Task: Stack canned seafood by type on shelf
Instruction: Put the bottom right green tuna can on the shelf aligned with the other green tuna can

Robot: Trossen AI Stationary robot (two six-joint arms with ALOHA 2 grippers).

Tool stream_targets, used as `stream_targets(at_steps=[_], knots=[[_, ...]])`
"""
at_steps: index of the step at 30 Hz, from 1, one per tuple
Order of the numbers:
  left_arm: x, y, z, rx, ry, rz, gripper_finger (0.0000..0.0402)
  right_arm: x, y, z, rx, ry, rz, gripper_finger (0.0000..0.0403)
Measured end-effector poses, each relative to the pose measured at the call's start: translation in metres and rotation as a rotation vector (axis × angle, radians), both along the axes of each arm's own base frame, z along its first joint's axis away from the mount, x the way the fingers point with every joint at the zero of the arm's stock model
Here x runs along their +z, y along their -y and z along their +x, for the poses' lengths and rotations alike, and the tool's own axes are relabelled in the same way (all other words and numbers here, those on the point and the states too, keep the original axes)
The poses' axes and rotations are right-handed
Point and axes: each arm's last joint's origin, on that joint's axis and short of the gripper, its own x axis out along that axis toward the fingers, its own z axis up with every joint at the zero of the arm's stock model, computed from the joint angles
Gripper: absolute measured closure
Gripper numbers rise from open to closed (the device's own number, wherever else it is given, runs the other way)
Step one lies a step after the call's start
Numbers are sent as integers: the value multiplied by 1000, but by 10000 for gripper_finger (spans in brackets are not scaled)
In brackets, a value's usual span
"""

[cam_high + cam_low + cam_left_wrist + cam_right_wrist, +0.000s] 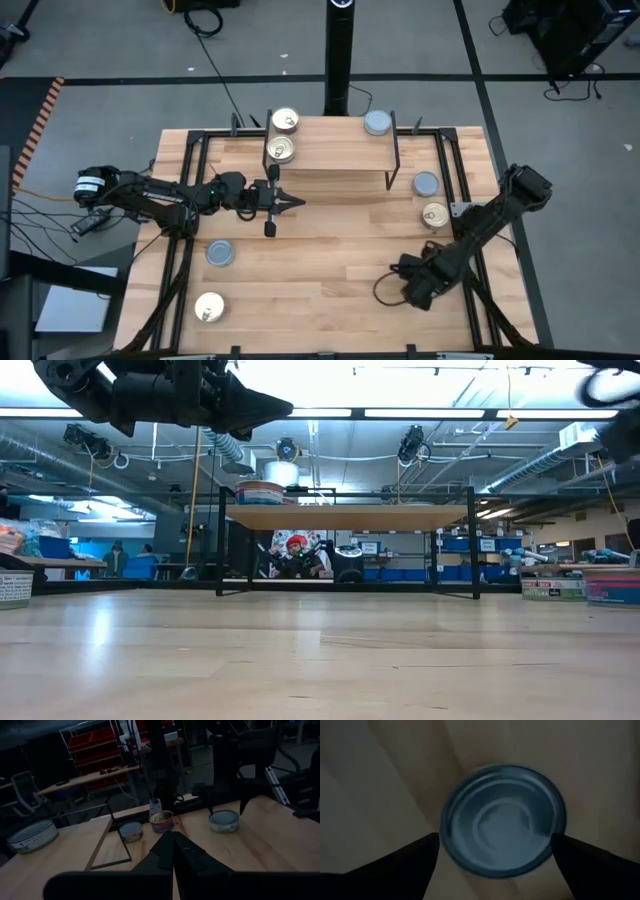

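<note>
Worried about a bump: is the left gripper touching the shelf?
Apart. The high view shows a strip of bare tabletop between the left gripper, its fingers closed, and the front edge of the shelf.

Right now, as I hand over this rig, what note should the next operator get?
Left gripper: shut, empty, in front of the shelf.
Right gripper: open, poised over a blue-grey tin on the table.
Done: two gold tins side by side at the shelf's left end, one shelf blue-grey tin at its right end.
Left: two right-side blue-grey tins, right-side gold tin, left-side blue-grey tin, left-side gold tin, all on the table.
</note>
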Motion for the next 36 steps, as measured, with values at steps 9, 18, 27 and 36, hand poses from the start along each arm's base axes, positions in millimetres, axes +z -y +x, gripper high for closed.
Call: stream_targets(at_steps=[9,18,27,36], knots=[[0,0,0,0,-4,-1,396,33,30,22,-19,-53,-113,11],[-2,0,0,0,-25,-2,396,5,43,19,-54,-97,-57,36],[-5,0,0,1,-52,-4,396,-9,52,18,-6,-82,-35,75],[-5,0,0,1,-56,-4,396,-12,63,29,-63,-23,-7,175]])
